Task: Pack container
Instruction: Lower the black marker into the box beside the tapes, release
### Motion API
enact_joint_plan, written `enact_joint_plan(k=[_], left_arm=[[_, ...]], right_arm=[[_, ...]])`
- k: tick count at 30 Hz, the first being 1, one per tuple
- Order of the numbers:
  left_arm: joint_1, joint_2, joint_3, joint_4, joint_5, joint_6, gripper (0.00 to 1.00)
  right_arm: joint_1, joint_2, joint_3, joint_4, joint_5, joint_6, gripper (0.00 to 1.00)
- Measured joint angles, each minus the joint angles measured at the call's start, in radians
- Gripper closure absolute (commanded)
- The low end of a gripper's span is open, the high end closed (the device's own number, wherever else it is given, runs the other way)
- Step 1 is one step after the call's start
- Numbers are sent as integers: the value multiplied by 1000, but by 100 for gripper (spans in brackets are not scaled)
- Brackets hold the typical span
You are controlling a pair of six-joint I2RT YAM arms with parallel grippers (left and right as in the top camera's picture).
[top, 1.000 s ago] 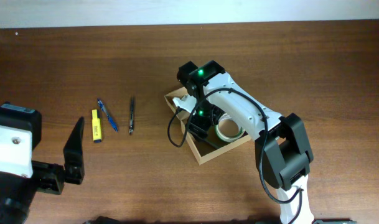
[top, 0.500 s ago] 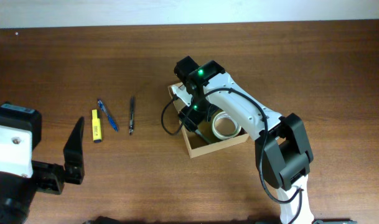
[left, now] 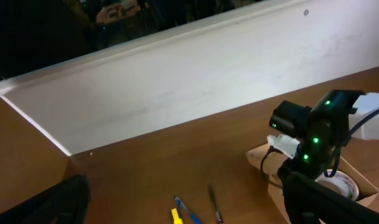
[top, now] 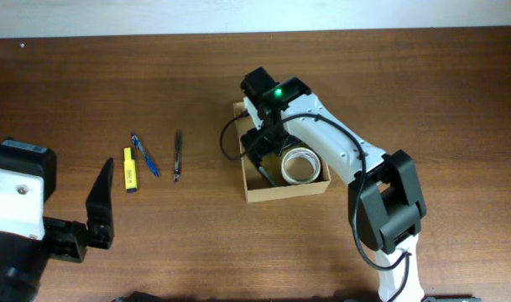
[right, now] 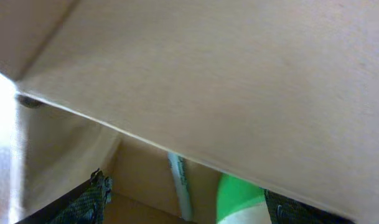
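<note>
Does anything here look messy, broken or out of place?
Nothing looks spilled or damaged. The cardboard box sits flat with a tape roll inside. The only loose items are a yellow highlighter, blue pen and dark pen lying on the table, outside it.

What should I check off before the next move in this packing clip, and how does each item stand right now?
1. Top of the container open: ok.
2. The tape roll lies inside it: ok.
3. The yellow highlighter, blue pen and black pen packed: not ok, all lie on the table.
4. The right hand clear of the container: not ok, it reaches into it.
5. Its jaws apart: ok.
6. The left hand open and free: ok.
</note>
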Motion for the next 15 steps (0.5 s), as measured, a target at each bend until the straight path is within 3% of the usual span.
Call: enact_joint_plan(k=[15], left_arm=[[0,0,0,0,0,0,1]], right_arm=[[-37,0,0,48,-16,79,19]])
